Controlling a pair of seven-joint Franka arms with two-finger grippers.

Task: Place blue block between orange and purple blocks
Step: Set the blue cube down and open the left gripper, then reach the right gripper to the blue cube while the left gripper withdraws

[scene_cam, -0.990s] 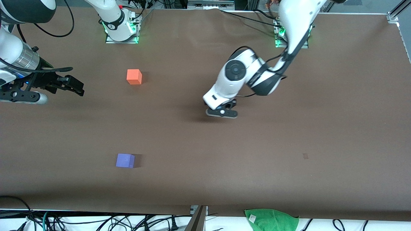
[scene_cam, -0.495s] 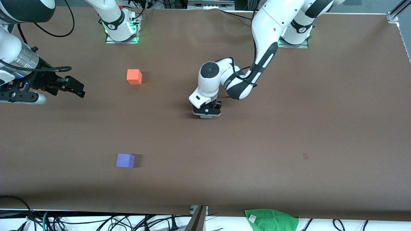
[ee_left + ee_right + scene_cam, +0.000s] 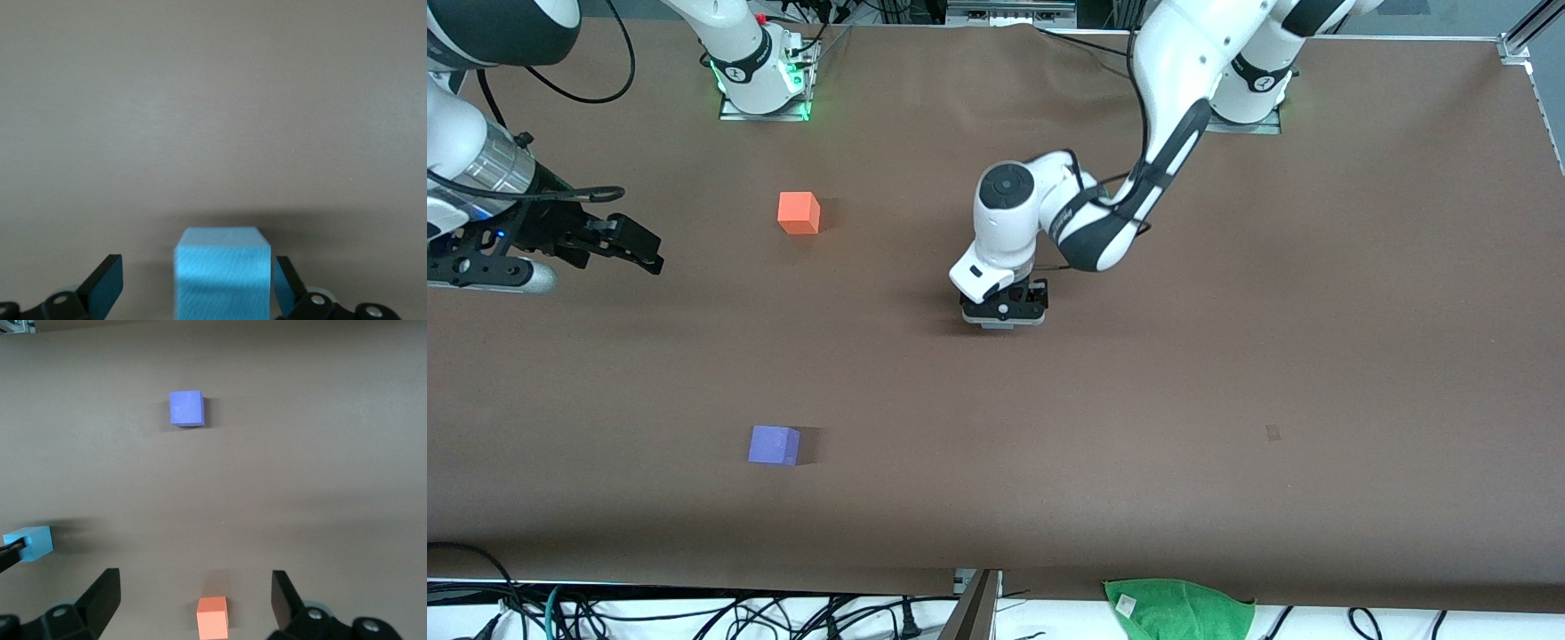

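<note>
The blue block [image 3: 223, 273] sits on the brown table between the fingers of my left gripper [image 3: 197, 288]. The gripper is open, with one finger close against the block and the other a gap away. In the front view the left gripper [image 3: 1003, 313] points down mid-table and hides the block. The orange block [image 3: 799, 213] lies toward the right arm's end, and the purple block [image 3: 774, 445] is nearer the front camera. My right gripper [image 3: 645, 251] waits open over the right arm's end of the table. In the right wrist view, the right gripper [image 3: 195, 595] faces the orange [image 3: 212, 618], purple [image 3: 187, 408] and blue [image 3: 30, 543] blocks.
A green cloth [image 3: 1178, 609] lies off the table's near edge. A small dark mark [image 3: 1272, 432] is on the brown table cover toward the left arm's end. Cables run along the near edge.
My left gripper has swung toward the right arm's end, turned upright and set down the blue block. The right arm has barely moved, and the orange and purple blocks have not moved.
</note>
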